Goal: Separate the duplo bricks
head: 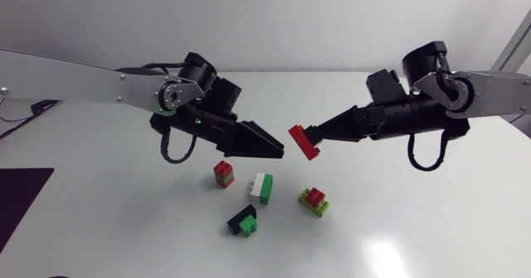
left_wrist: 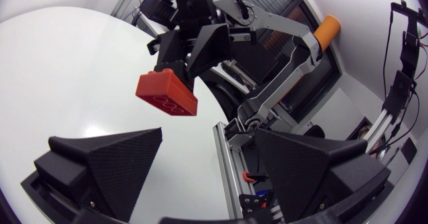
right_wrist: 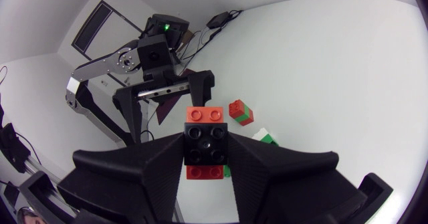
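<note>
Right gripper is up in the air over mid-table, fingers clamped on a red-and-black stack. From the right wrist view it's a long red brick with a small black brick pressed onto its middle. The fingers sit against the black one's two sides; can't tell if they also bite the red.

Left gripper is at the stack's 9 o'clock, close but not touching. Fingers are apart with nothing between them, facing the red brick's underside.

Three more pairs and a stack of three sit on the table around the stack's 6 to 7 o'clock:
- red-on-green pair
- white-and-green pair
- red-green-red stack
- black-and-green pair

Handling, my read:
- The bricks are light, rigid plastic with smooth, slippery faces. Only stud friction holds them together.
- Left should grip the red brick on its two long flat sides, on an overhanging end clear of the right fingers.
- Peel with a tilt rather than a straight pull.
- Squeeze firmly. Nothing should crush, but a shallow grip will likely slip off.
</note>
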`<state>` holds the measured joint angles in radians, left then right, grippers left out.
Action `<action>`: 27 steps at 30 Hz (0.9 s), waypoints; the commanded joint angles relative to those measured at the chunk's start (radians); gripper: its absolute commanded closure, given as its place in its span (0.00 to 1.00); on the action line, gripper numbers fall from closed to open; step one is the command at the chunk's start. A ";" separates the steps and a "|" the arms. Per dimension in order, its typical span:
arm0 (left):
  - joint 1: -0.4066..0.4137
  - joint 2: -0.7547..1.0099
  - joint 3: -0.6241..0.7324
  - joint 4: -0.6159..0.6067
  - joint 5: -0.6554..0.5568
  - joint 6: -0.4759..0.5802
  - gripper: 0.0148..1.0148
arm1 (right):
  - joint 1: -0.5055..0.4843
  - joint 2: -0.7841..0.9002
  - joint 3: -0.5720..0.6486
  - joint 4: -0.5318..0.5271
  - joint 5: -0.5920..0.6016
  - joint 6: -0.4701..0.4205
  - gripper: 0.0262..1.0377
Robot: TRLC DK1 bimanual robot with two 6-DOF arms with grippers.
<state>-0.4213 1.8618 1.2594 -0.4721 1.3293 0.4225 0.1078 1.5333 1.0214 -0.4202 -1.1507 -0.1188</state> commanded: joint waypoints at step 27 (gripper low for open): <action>-0.020 0.137 0.161 -0.045 0.051 0.032 0.18 | 0.049 0.080 0.034 0.040 -0.087 0.019 0.65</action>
<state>-0.4343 1.9896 1.4078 -0.5018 1.3582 0.4301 0.1482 1.5929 1.0523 -0.3893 -1.2243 -0.1184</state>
